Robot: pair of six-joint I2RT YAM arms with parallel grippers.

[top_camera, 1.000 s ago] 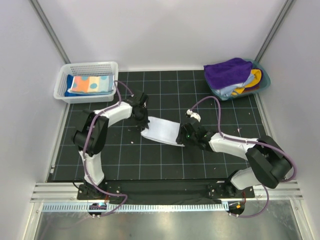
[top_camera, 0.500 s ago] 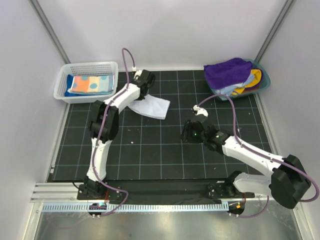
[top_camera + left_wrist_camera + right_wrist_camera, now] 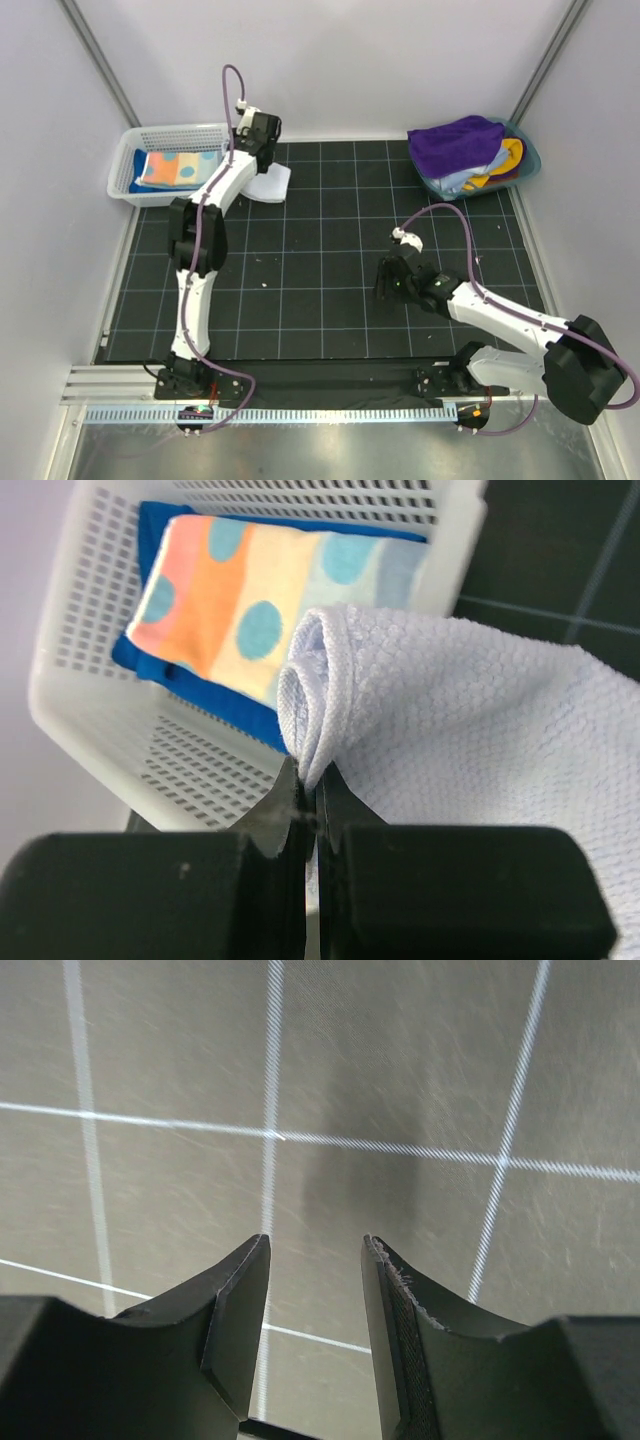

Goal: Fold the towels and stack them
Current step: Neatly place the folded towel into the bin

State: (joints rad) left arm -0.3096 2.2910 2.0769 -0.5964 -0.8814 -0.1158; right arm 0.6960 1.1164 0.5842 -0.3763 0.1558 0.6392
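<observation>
1. From above, we see only a corner of the white towel (image 3: 272, 184). The left arm (image 3: 225, 180) covers the rest, and the left hand (image 3: 308, 785) is lost under its own wrist.
2. In the left wrist view, the white towel runs off the right and bottom edges. The basket (image 3: 70, 680) is cut by the top edge.
3. The polka-dot towel (image 3: 240, 600) covers most of the blue towel (image 3: 165, 668).
4. In the tub (image 3: 528, 150), the purple towel (image 3: 455, 145) hides most of the cloths beneath it, and we cannot count them.
5. The right hand (image 3: 315, 1245) is cut off by the bottom edge of its own view.
6. The white specks (image 3: 262, 283) on the bench (image 3: 330, 330) are too small to name.

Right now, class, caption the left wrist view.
Left gripper pinches a folded white towel near the basket holding a polka-dot towel.
</observation>
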